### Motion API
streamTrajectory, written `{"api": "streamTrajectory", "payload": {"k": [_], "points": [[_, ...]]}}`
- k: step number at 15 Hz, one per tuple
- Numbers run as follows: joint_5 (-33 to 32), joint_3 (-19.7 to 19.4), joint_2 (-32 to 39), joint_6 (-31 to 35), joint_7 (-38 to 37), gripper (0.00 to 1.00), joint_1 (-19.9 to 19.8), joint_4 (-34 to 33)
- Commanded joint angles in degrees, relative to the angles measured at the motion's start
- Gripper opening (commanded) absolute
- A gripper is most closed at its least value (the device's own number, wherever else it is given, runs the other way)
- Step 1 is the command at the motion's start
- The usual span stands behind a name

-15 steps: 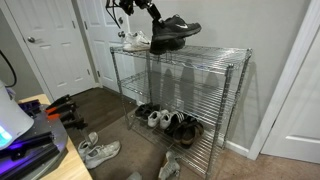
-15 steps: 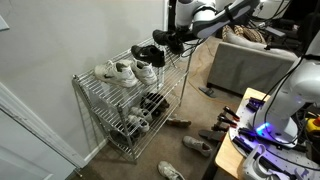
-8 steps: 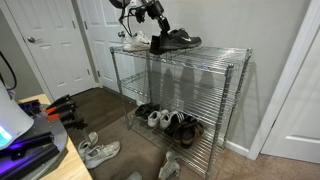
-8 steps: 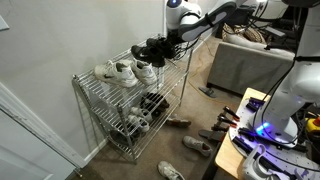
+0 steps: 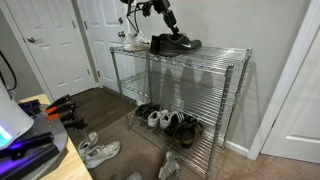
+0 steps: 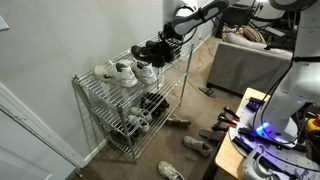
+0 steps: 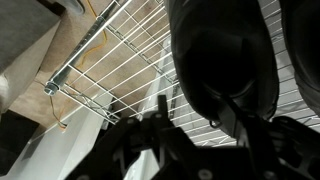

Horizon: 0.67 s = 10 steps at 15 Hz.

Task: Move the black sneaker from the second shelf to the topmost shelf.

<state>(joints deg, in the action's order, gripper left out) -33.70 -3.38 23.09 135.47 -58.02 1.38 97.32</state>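
The black sneaker (image 5: pixel 177 43) rests upright on the tabletop (image 5: pixel 215 53), the uppermost wire tier, between its end edges and just beside the other black sneaker. The gripper (image 5: pixel 167 28) is directly over the sneaker's collar. The jaws are opening, letting go of it.

White, rounded arm (image 6: pixel 184 12) segments with black joints, black gripper (image 6: pixel 171 37) at the tip.

The black sneaker (image 5: pixel 176 43) is dark with a white swoosh, the topmost shelf (image 5: pixel 216 53) silvery wire grid, the neighbouring sneaker black, the carpet (image 5: pixel 100 106) brown.
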Motion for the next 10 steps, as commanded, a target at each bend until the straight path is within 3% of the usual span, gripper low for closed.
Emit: {"api": "streamTrajectory", "payload": {"k": [1, 3, 10], "points": [[1.03, -1.89, -3.23, -0.83, 2.35, 0.87, 2.44, 0.81], [-0.17, -2.54, -5.03, -0.75, 0.94, 0.98, 3.72, 1.87], [0.52, -2.25, -7.04, -1.65, 1.51, 1.0, 4.75, 2.8]]}}
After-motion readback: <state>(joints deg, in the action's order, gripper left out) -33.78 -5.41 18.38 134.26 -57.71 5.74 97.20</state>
